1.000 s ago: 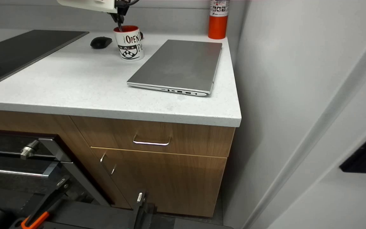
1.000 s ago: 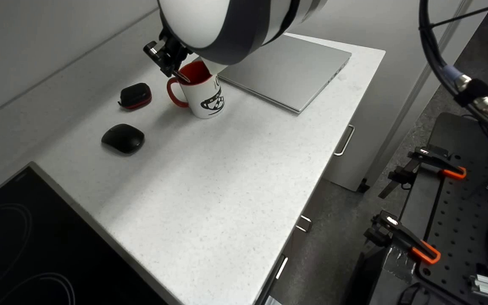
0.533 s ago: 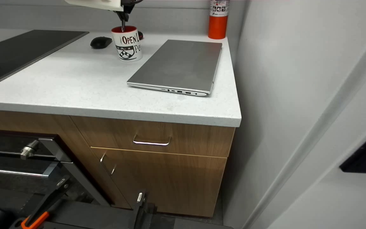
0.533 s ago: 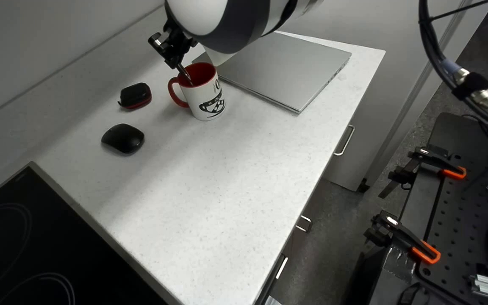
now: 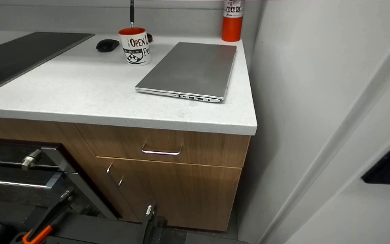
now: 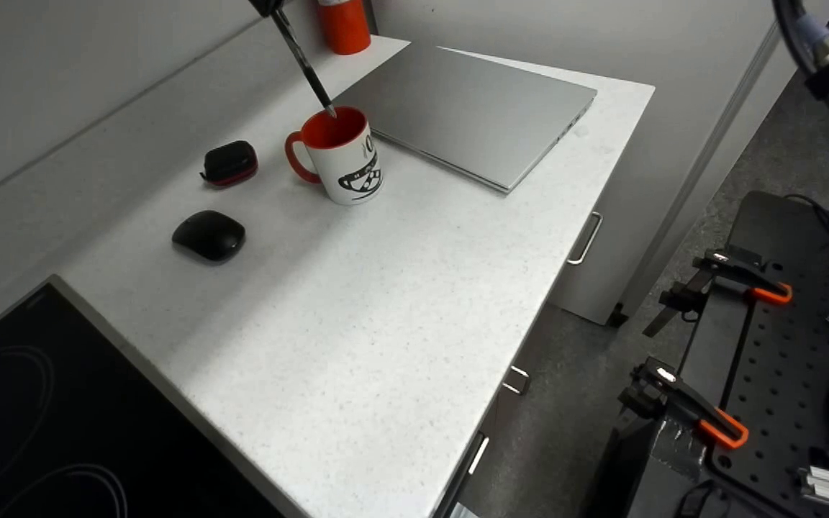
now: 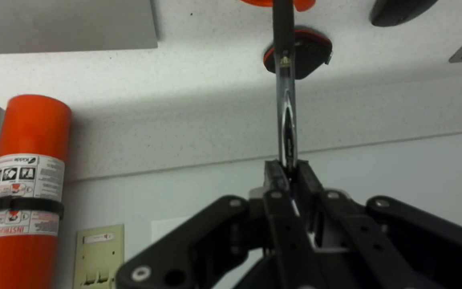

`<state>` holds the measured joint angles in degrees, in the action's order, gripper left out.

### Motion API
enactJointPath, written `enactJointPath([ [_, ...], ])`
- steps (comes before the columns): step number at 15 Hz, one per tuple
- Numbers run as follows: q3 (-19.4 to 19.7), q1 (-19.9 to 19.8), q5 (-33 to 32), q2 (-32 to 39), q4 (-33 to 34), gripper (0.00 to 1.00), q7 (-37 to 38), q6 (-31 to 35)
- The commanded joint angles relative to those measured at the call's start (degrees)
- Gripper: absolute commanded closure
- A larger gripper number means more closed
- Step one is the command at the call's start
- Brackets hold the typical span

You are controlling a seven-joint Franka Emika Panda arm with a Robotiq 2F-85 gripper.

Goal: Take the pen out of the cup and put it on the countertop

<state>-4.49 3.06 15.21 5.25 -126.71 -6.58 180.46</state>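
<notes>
The hand [image 7: 291, 172] grips the pen [image 6: 306, 66], which in an exterior view slants down toward five o'clock, its tip at the mouth of the cup [image 6: 346, 167] — inside or just above, I cannot tell. The cup stands upright on the surface [image 6: 357, 309]; from it, the mouse [image 6: 209, 236] lies at eight o'clock, the case [image 6: 229, 161] at nine, the laptop [image 6: 483, 115] at two.

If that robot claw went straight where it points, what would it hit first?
Likely the inside of the mug, touched by the pen in the gripper; whether wall or bottom, I can't tell.
</notes>
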Motion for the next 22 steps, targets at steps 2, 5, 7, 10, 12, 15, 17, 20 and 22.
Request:
enactJointPath([
  [2, -4.9, 0.5, 13.2, -7.1, -0.4, 0.97, -7.7, -14.5],
  [5, -5.5, 2.1, 18.6, -6.5, 0.1, 0.97, -12.2, -23.2],
  [7, -6.0, 2.1, 14.4, -3.8, 0.0, 0.97, -9.6, -24.7],
  [10, -5.1, 3.0, 10.8, 1.7, 1.1, 0.97, -8.0, -26.9],
  [12, -5.3, 2.7, 8.5, 5.6, 2.4, 0.97, -6.8, -28.3],
  [15, -5.7, 2.4, 5.6, 10.0, 4.1, 0.97, -5.5, -27.7],
  [17, -5.6, 2.3, 4.1, 11.2, 4.8, 0.91, -4.4, -27.7],
  [20, -5.5, 2.0, 2.8, 11.2, 5.0, 0.56, -3.6, -27.6],
  [22, -5.2, 2.0, 2.1, 10.9, 4.9, 0.41, -2.8, -27.2],
])
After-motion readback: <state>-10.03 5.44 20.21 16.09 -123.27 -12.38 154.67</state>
